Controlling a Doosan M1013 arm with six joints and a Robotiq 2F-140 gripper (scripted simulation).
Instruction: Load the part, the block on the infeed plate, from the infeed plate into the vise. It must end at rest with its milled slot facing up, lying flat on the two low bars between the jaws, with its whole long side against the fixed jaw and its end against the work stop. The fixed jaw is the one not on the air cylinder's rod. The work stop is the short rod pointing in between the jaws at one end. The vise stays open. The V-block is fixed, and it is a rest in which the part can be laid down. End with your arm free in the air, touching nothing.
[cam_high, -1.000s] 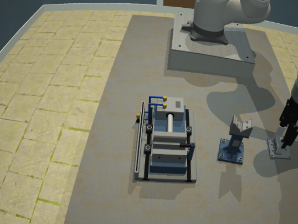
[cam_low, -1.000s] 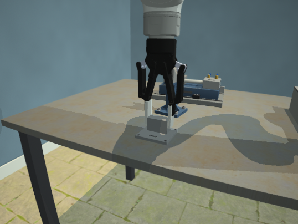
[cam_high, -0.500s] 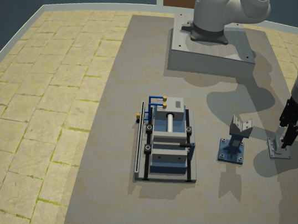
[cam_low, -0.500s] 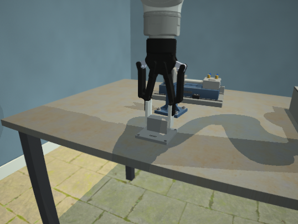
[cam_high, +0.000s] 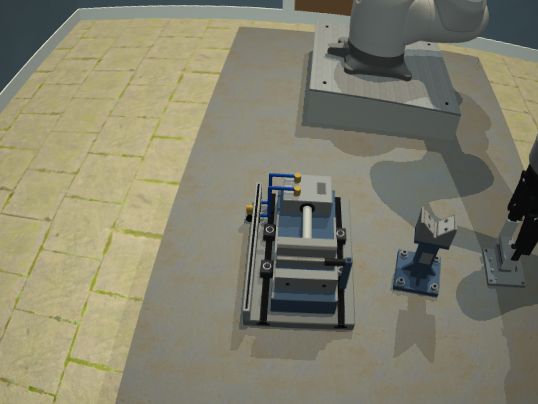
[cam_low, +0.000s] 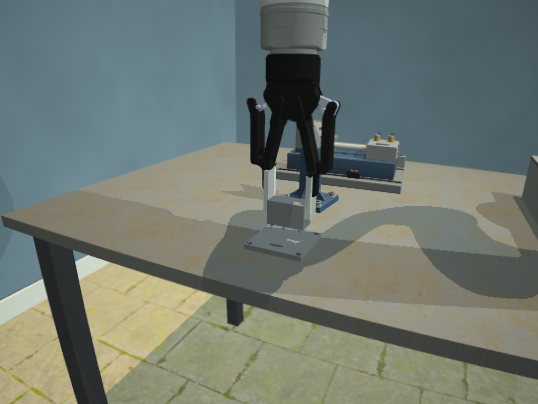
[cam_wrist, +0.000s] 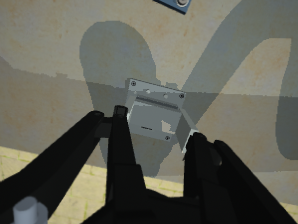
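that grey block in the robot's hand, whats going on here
The single arm's hand is shut on the grey block and holds it just above the infeed plate near the table's front edge; a gap shows under the block. The vise stands open with nothing between its jaws, and the V-block beside it is bare. So the part has been picked up, but not yet carried to the vise.

In the top view the arm (cam_high: 420, 25) is cut off by the upper edge, and the gripper (cam_high: 522, 220) by the right edge (only its dark linkage shows). The block (cam_low: 286, 212) hides part of the infeed plate (cam_low: 265, 246). Whether its milled slot faces up cannot be told.
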